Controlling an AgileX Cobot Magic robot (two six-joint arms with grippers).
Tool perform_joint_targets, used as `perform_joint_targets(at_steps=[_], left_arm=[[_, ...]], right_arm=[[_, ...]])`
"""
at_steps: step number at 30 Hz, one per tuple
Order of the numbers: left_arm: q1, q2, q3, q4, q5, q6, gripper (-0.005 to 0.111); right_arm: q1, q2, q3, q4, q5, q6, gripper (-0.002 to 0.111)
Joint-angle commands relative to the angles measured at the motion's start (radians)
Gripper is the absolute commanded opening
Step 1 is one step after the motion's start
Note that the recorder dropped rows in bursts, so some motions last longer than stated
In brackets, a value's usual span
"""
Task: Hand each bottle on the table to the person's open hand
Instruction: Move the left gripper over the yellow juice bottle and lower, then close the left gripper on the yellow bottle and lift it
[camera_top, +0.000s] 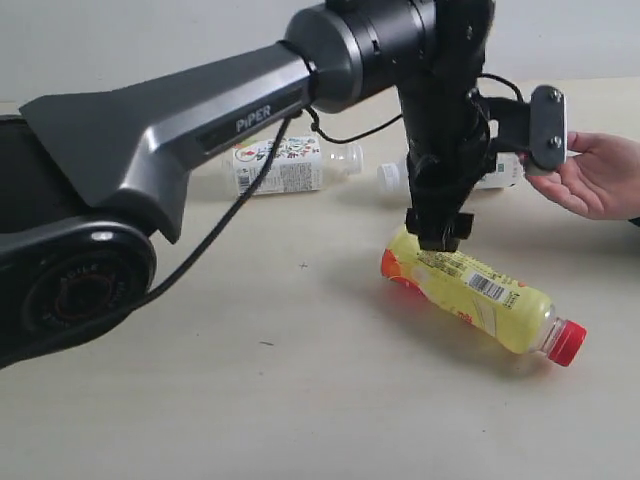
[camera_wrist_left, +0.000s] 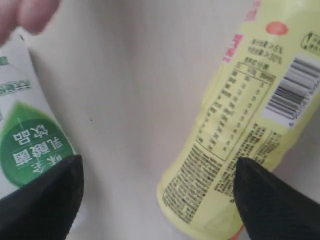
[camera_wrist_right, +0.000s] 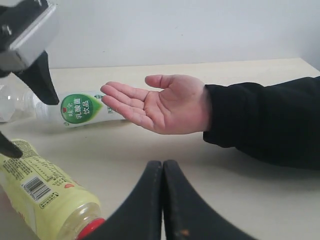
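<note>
Counter (camera_top: 200, 400), pale wood-look, with 3 bottles lying on their sides in view. The yellow-orange bottle (camera_top: 470, 290) is nearest the camera in the exterior view, with its red cap (camera_top: 566, 342) pointing to that view's lower right and the barcode side up. The short bottle with a white floral label (camera_top: 280, 165) lies further back, well apart from the yellow one. The clear bottle with a white-green label (camera_wrist_right: 82, 110) lies just beside the person's hand (camera_top: 600, 175), partly hidden behind my left arm (camera_top: 200, 120) in the exterior view.

My left jaws are open and hold nothing. They hang over the base end of the yellow-orange bottle. In the left wrist view, 1 of my left fingers (camera_wrist_left: 45, 200) sits in front of the green label and the other in front of the yellow bottle's base. I cannot tell whether either touches.

My right jaws are closed on nothing, with the right fingers (camera_wrist_right: 145, 200) pressed together, high over the counter and pointing toward the hand.

The hand is open, palm up, held just over the counter. It holds nothing. A dark sleeve (camera_wrist_right: 260, 120) covers the wrist.
</note>
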Motion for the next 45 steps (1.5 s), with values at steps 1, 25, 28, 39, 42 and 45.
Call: perform_joint_targets(at_steps=[1,25,28,39,42,45], left_arm=[[-0.048,-0.018,0.045,0.089,0.001,-0.011,0.079],[-0.067,-0.04,0.217,-0.071,0.001,0.121,0.079],[-0.067,-0.04,0.24,-0.071,0.001,0.141,0.079],[-0.067,0.002,0.251,-0.066,-0.051,0.14,0.075],[-0.067,-0.008,0.251,-0.055,-0.048,0.124,0.054],[-0.067,-0.038,0.249,-0.023,-0.048,0.059,0.012]], right_arm=[[-0.004,-0.005,0.003,-0.005,-0.003,-0.001,0.0],[-0.004,-0.005,0.003,-0.005,-0.003,-0.001,0.0],[-0.004,-0.005,0.003,-0.005,-0.003,-0.001,0.0],[-0.004,-0.005,0.003,-0.005,-0.003,-0.001,0.0],[-0.004,-0.005,0.003,-0.005,-0.003,-0.001,0.0],[-0.004,-0.005,0.003,-0.005,-0.003,-0.001,0.0]])
